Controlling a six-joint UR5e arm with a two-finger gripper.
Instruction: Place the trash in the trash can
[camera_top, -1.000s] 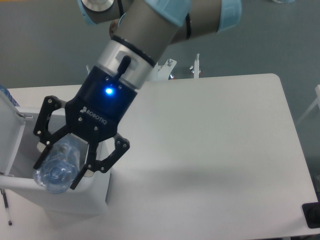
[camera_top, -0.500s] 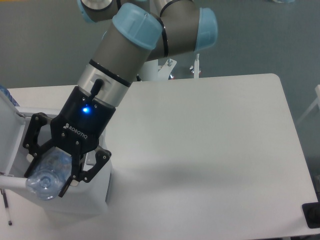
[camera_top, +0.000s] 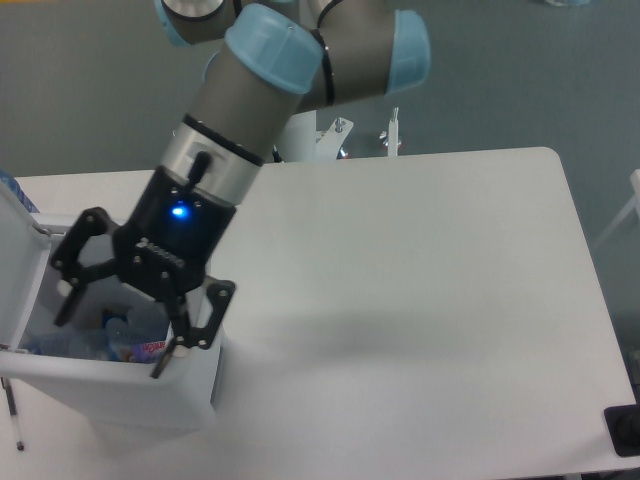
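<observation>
My gripper (camera_top: 110, 335) hangs over the open white trash can (camera_top: 110, 385) at the table's left edge, its fingers (camera_top: 188, 340) spread wide and empty. The clear water bottle (camera_top: 75, 342) lies inside the can on the bottom, seen between the fingers, bluish and partly hidden by the can's front wall. A bit of colourful printed packaging (camera_top: 145, 349) lies next to it in the can. The can's white lid (camera_top: 18, 255) stands open at the left. I cannot make out the whitish plastic bag.
The white table (camera_top: 420, 300) stretches to the right of the can. A metal stand (camera_top: 340, 135) sits behind the table's far edge. A dark object (camera_top: 625, 430) is at the bottom right corner.
The gripper held the bottle over the can and moved left; now the fingers have opened wide and the bottle has dropped into the can.
</observation>
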